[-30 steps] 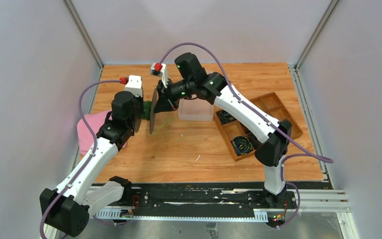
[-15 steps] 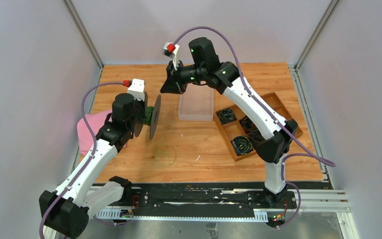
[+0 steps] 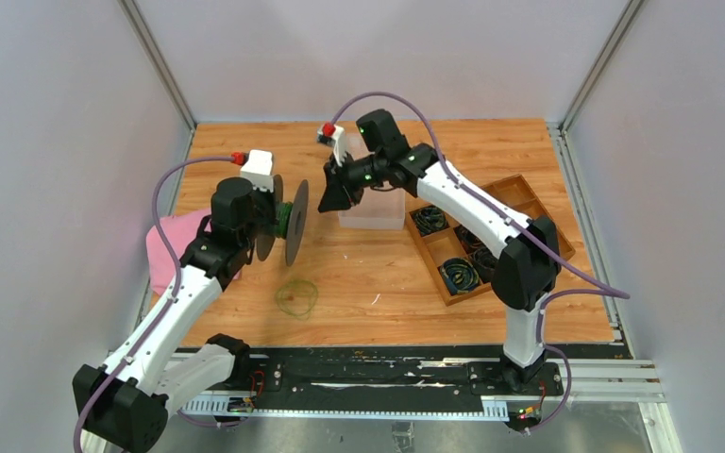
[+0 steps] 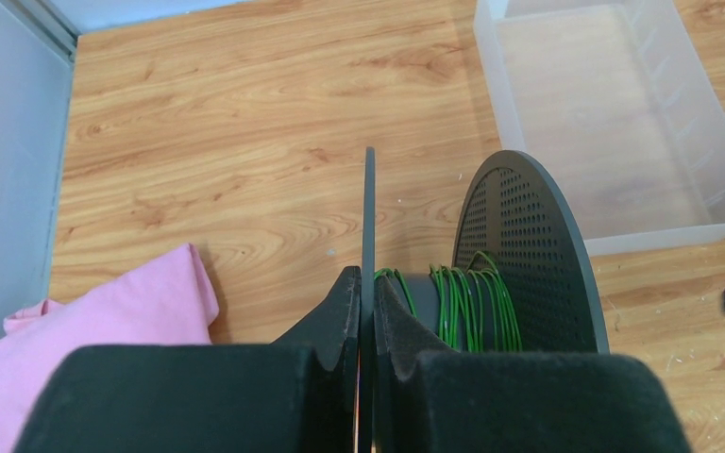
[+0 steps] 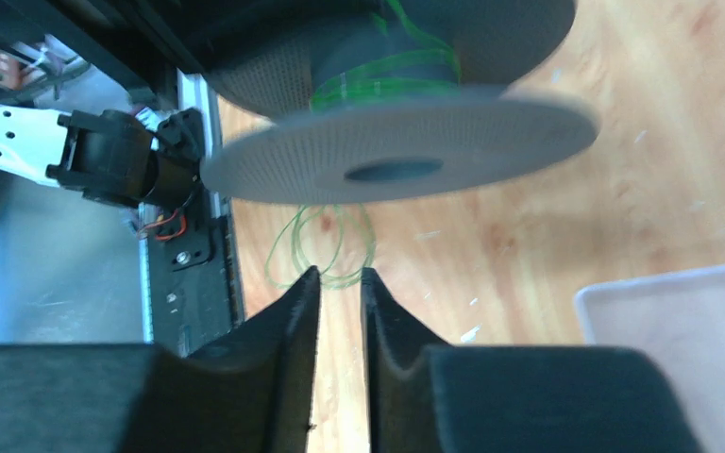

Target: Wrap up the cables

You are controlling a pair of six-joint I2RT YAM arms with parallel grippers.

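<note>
- Left wrist view shows our left gripper [image 4: 366, 283] clamped on the thin near flange of the black spool [image 4: 531, 250], holding it on edge above the table [image 3: 415, 283].
- The cables [image 4: 461, 304] are bright green wire, far thinner than a finger. Several uneven turns sit around the spool's hub, between the two flanges.
- A loose loop [image 3: 297, 296] of the same wire lies flat on the table, nearer the arms' bases than the spool (whether it runs up to the hub we cannot tell).
- Our right gripper [image 5: 338, 283] hangs beside the spool's outer flange, fingers parted only narrowly and nothing between them.
- We judge the step in hand to be fetching that slack. We should pinch a single strand, not the whole loop, then lead it around the hub under light tension, so each turn beds beside the last without slipping over a flange.
</note>
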